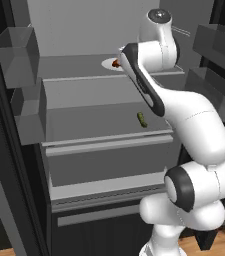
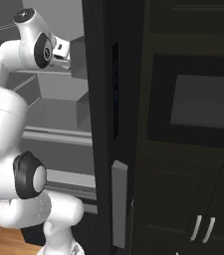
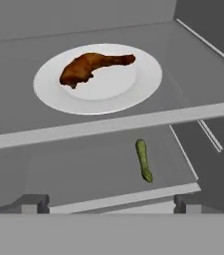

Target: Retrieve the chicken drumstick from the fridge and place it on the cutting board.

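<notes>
The pincer [image 3: 108, 206] is wide open, holding nothing. The drumstick [image 3: 91, 67] lies on a plate [image 3: 143, 87]; a clumsy grab could push both.

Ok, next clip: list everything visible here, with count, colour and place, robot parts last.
chicken drumstick: one, reddish-brown, lying on the plate
plate: one, white, round, on an upper fridge shelf
pickle: one, green, on the shelf below the plate
fridge: one, dark frame, grey shelves and door bins, doors open
cabinets: black, right of the fridge
floor: wooden, brown
arm: one, white with dark joints, reaching into the fridge
gripper: one, open, holding nothing, short of the plate
</notes>
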